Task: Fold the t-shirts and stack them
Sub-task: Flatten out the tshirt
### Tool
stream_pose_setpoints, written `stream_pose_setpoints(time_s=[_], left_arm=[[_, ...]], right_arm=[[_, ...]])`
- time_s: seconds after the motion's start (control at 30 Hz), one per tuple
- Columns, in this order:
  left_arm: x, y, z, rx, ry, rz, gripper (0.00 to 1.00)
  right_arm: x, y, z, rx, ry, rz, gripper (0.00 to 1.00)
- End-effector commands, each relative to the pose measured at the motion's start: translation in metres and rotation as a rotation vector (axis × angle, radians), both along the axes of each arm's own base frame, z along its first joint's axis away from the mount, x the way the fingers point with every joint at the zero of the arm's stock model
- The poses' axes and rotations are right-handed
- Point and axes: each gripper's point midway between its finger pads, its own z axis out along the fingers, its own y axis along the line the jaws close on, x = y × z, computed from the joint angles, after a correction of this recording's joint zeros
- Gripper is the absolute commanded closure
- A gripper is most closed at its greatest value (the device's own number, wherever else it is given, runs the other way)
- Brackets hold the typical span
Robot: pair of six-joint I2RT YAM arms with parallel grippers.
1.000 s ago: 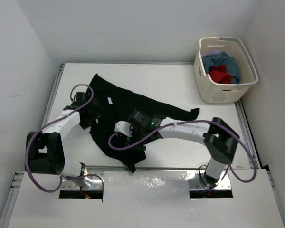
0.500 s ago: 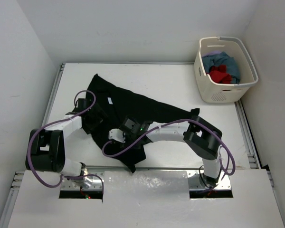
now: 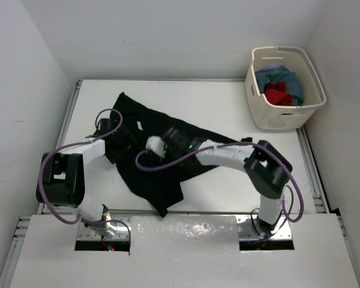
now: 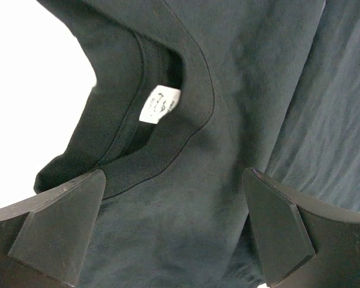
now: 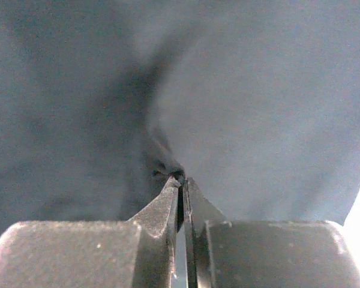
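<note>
your left hand (image 4: 174,183) is spread wide over the black t-shirt (image 4: 246,66), with one of its fingers (image 4: 60,228) at the lower left corner and the other at the lower right, and dark cloth fills the gap between them. just beyond the tips the collar (image 4: 117,78) curves round. a small white label (image 4: 159,105) (print too small to read) sits inside it. the bare white surface (image 4: 24,84) shows at upper left.

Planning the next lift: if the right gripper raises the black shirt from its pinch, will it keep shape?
Likely not: the black shirt lies in soft wrinkles, so it should droop. The right gripper pinches only a small pucker, so cloth might slip free.
</note>
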Motion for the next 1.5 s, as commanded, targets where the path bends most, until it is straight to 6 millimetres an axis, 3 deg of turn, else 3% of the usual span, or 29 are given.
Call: stream_pose_setpoints(time_s=[0.0, 0.07, 0.1, 0.13, 0.17, 0.2, 0.23, 0.27, 0.3, 0.33, 0.37, 0.4, 0.47, 0.5, 0.53, 0.57, 0.6, 0.7, 0.73, 0.8, 0.83, 0.87, 0.9, 0.93, 0.97, 1.1, 1.13, 1.37, 1.47], left_arm=[[-0.001, 0.009, -0.023, 0.049, 0.066, 0.017, 0.0], [0.002, 0.019, -0.026, 0.099, 0.101, 0.036, 0.0], [0.003, 0.025, -0.028, 0.132, 0.115, 0.046, 0.0], [-0.001, 0.028, -0.03, 0.146, 0.151, 0.05, 0.0], [0.003, 0.029, -0.031, 0.155, 0.164, 0.051, 0.0], [0.004, 0.03, -0.032, 0.16, 0.173, 0.047, 0.0], [0.004, 0.031, -0.032, 0.165, 0.189, 0.054, 0.0], [0.004, 0.032, -0.032, 0.167, 0.193, 0.057, 0.0], [0.003, 0.034, -0.031, 0.175, 0.206, 0.064, 0.0], [0.003, 0.036, -0.029, 0.182, 0.212, 0.071, 0.0], [0.003, 0.038, -0.027, 0.188, 0.218, 0.075, 0.0], [-0.003, 0.043, -0.026, 0.212, 0.249, 0.086, 0.0], [0.002, 0.047, -0.018, 0.233, 0.243, 0.096, 0.0], [0.001, 0.05, -0.014, 0.25, 0.251, 0.103, 0.0], [0.01, 0.049, -0.005, 0.244, 0.222, 0.101, 0.0], [0.014, 0.048, -0.001, 0.241, 0.207, 0.09, 0.0], [0.016, 0.049, 0.003, 0.245, 0.201, 0.089, 0.0], [0.029, 0.048, 0.021, 0.247, 0.158, 0.065, 0.0], [0.038, 0.047, 0.032, 0.243, 0.125, 0.058, 0.0], [0.05, 0.042, 0.044, 0.219, 0.069, 0.055, 0.0], [0.057, 0.041, 0.056, 0.216, 0.023, 0.054, 0.0], [0.062, 0.041, 0.062, 0.215, -0.003, 0.057, 0.0], [0.068, 0.044, 0.069, 0.222, -0.026, 0.077, 0.0], [0.078, 0.045, 0.083, 0.226, -0.064, 0.086, 0.0], [0.085, 0.043, 0.09, 0.217, -0.09, 0.075, 0.0], [0.118, 0.032, 0.095, 0.169, -0.171, 0.046, 0.0], [0.123, 0.03, 0.082, 0.163, -0.149, 0.039, 0.0], [0.174, 0.013, 0.051, 0.112, -0.177, -0.039, 0.0], [0.193, 0.014, 0.038, 0.13, -0.163, -0.059, 0.0]], right_arm=[[0.076, -0.011, 0.069, 0.198, -0.125, -0.201, 0.97], [0.12, -0.044, 0.073, 0.183, -0.149, -0.319, 0.97], [0.148, -0.057, 0.092, 0.18, -0.216, -0.382, 0.97], [0.177, -0.087, 0.097, 0.158, -0.253, -0.461, 0.97], [0.198, -0.103, 0.086, 0.109, -0.272, -0.516, 0.97], [0.235, -0.119, 0.117, 0.106, -0.362, -0.587, 0.97], [0.264, -0.161, 0.117, 0.066, -0.388, -0.697, 0.97], [0.287, -0.181, 0.089, 0.01, -0.388, -0.771, 0.97], [0.331, -0.225, 0.092, -0.013, -0.481, -0.926, 0.98], [0.346, -0.255, 0.131, -0.007, -0.592, -1.04, 0.98], [0.359, -0.278, 0.138, -0.039, -0.64, -1.134, 0.99], [0.388, -0.303, 0.157, -0.014, -0.717, -1.229, 0.95], [0.405, -0.308, 0.164, 0.023, -0.746, -1.224, 0.34], [0.402, -0.307, 0.164, 0.037, -0.742, -1.203, 0.05], [0.404, -0.298, 0.177, 0.105, -0.775, -1.169, 0.01], [0.395, -0.279, 0.141, 0.116, -0.684, -1.057, 0.01], [0.388, -0.273, 0.178, 0.194, -0.722, -1.035, 0.01], [0.375, -0.228, 0.183, 0.321, -0.611, -0.865, 0.01], [0.363, -0.216, 0.191, 0.338, -0.561, -0.814, 0.01], [0.341, -0.184, 0.183, 0.372, -0.474, -0.717, 0.01], [0.327, -0.176, 0.199, 0.385, -0.477, -0.68, 0.01], [0.318, -0.17, 0.199, 0.383, -0.472, -0.653, 0.01], [0.3, -0.16, 0.177, 0.368, -0.422, -0.632, 0.01], [0.289, -0.156, 0.19, 0.397, -0.424, -0.62, 0.01], [0.277, -0.154, 0.172, 0.419, -0.352, -0.655, 0.01], [0.23, -0.155, 0.136, 0.418, -0.206, -0.725, 0.01], [0.221, -0.159, 0.13, 0.41, -0.19, -0.741, 0.01], [0.144, -0.197, 0.057, 0.249, -0.031, -0.832, 0.01], [0.116, -0.198, 0.027, 0.211, 0.091, -0.859, 0.01]])
